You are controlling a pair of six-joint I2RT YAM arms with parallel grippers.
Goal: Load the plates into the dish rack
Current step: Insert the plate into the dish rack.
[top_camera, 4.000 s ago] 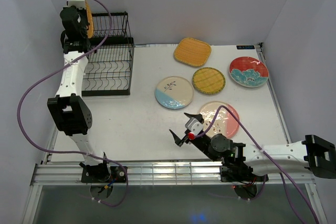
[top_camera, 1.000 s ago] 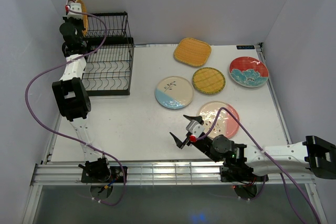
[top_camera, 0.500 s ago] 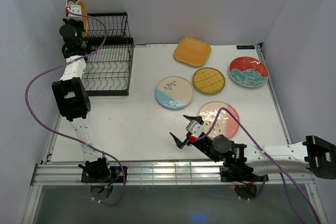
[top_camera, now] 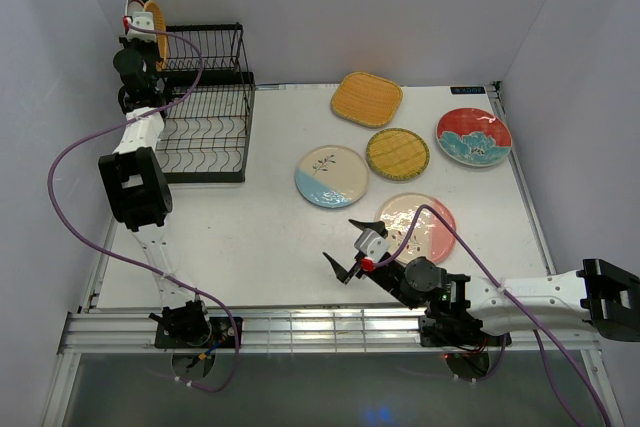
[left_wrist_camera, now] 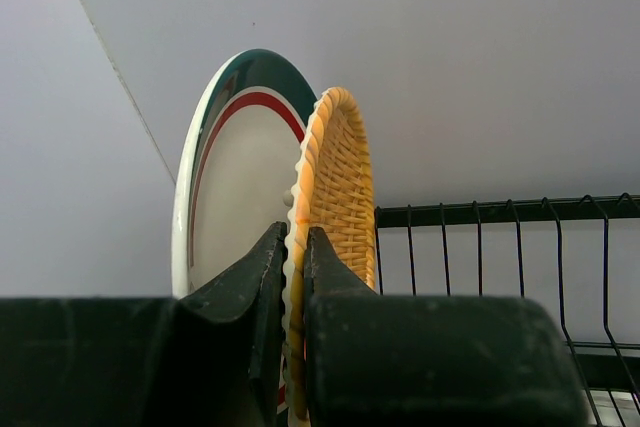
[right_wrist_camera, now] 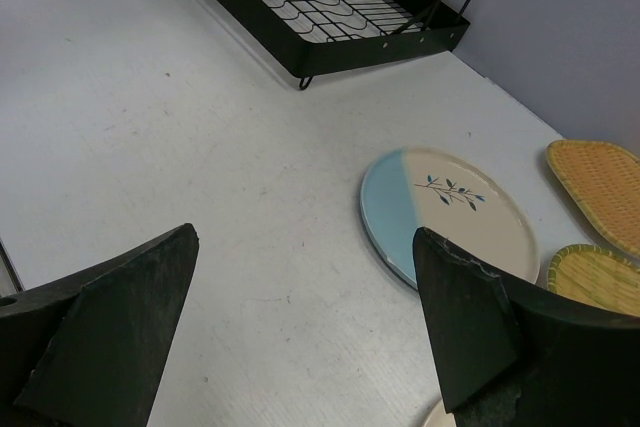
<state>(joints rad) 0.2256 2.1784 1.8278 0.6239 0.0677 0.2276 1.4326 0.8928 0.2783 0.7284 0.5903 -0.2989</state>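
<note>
Woven orange plate [left_wrist_camera: 345,197] is being clamped edge-on by the left gripper [left_wrist_camera: 295,239] at upper left, beside the green-striped plate [left_wrist_camera: 235,197] atop the dish rack [top_camera: 205,112]. Centre-right, five plates [top_camera: 331,176] are lying unloaded. Right gripper [top_camera: 346,240] is hanging spread wide. Compared with four seconds ago, the held plate is sitting further up-left.

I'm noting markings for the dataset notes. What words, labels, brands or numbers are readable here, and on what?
No text can be read.
Small dark label at the far edge of the table: print too small to read.
The plates and dish rack show no lettering.
</note>
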